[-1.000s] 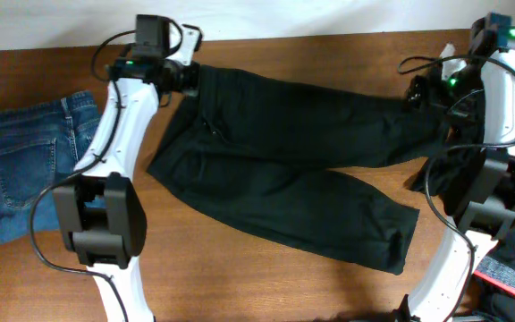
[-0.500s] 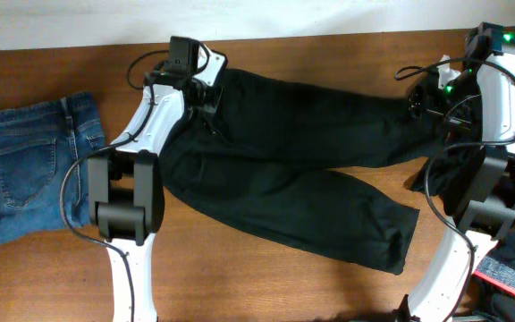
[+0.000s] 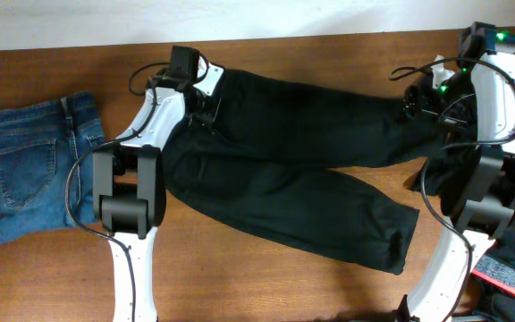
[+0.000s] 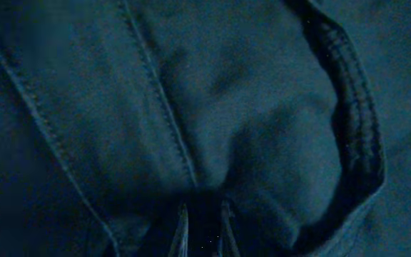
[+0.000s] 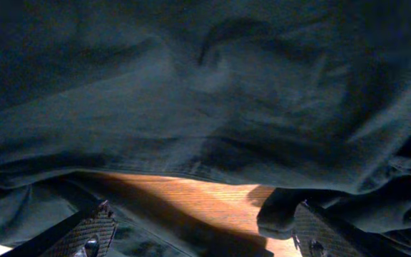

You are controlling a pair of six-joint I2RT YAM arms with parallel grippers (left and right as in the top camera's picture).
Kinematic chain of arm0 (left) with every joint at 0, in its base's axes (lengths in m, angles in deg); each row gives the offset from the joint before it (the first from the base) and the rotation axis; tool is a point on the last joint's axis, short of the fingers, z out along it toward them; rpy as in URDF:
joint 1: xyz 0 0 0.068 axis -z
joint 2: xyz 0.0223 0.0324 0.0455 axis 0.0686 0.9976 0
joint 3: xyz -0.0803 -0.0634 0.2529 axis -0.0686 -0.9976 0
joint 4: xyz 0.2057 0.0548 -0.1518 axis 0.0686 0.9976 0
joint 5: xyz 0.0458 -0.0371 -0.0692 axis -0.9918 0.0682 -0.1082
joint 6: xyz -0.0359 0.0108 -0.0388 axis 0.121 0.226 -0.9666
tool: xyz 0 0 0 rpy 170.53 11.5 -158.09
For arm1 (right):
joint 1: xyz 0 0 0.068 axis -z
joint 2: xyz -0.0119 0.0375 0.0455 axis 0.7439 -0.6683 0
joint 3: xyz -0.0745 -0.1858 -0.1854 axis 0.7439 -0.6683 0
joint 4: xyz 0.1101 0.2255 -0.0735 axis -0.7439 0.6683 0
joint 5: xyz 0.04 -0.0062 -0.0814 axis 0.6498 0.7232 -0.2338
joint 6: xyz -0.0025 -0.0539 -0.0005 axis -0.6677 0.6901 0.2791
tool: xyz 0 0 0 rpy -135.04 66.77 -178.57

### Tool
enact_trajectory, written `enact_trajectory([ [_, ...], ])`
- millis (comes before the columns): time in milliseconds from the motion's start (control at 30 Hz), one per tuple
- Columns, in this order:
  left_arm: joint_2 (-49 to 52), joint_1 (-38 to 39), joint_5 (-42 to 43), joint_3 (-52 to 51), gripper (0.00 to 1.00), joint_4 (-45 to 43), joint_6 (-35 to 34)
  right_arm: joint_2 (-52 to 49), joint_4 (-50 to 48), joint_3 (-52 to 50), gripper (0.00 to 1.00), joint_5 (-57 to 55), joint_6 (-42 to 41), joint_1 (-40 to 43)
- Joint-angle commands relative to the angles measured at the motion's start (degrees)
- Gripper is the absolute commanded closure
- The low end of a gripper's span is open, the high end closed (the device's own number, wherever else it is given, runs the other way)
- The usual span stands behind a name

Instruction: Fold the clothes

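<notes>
— Black trousers (image 3: 302,170) lie spread across the table (image 3: 266,286); our left gripper (image 3: 206,100) has slid right onto the waistband, pinched narrow on cloth.
— Our right gripper (image 3: 416,97) hangs wide by the leg end; we haven't folded yet.

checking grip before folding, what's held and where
Left end effector pinches the soft black fabric trousers at the waist end; right end effector is open, holding nothing.

The black trousers (image 5: 212,93) drape across nearly everything. Below them is a lit strip of wooden table (image 5: 191,196), and the right gripper's (image 5: 202,232) 2 fingers (image 5: 95,227) are spread wide.
</notes>
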Motion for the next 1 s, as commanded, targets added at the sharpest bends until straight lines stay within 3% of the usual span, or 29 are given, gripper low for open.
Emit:
enact_trajectory([
  [0, 3.0, -2.7, -7.3, -0.2, 0.84, 2.2, -3.2, 0.9, 0.3, -0.2, 0.15, -0.5, 0.0, -0.8],
  [200, 3.0, -8.6, -10.0, -0.2, 0.88, 5.9, -11.6, 0.9, 0.3, -0.2, 0.14, -0.5, 0.4, -0.8],
  [367, 3.0, -12.4, -4.3, -0.2, 0.89, 8.9, -12.7, 0.8, -0.6, -0.2, 0.09, -0.5, 0.6, -0.8],
  [533, 3.0, -13.2, -4.7, -0.2, 0.92, 8.9, -13.7, 0.7, 1.4, -0.2, 0.19, 0.7, 3.3, -1.4],
  [633, 3.0, -13.3, -4.7, -0.2, 0.91, 7.5, -14.4, 0.7, 2.7, -0.2, 0.20, 1.0, 4.5, -2.3],
  [767, 2.8, -13.3, -4.7, 0.9, 0.81, 8.7, -14.4, 0.7, 3.8, -0.2, 0.23, 0.5, 6.4, -3.6],
  [800, 2.5, -13.3, -4.7, 1.7, 0.79, 9.9, -14.4, 0.7, 4.1, -0.2, 0.21, 0.5, 7.1, -3.8],
  [933, 0.1, -13.4, -5.0, 5.8, 0.74, 15.5, -12.5, 0.7, 5.5, -0.2, 0.01, 0.6, 8.2, -3.5],
  [967, -0.9, -13.4, -5.7, 7.1, 0.74, 17.4, -12.4, 0.7, 5.8, -0.2, 0.02, 1.3, 8.1, -3.3],
])
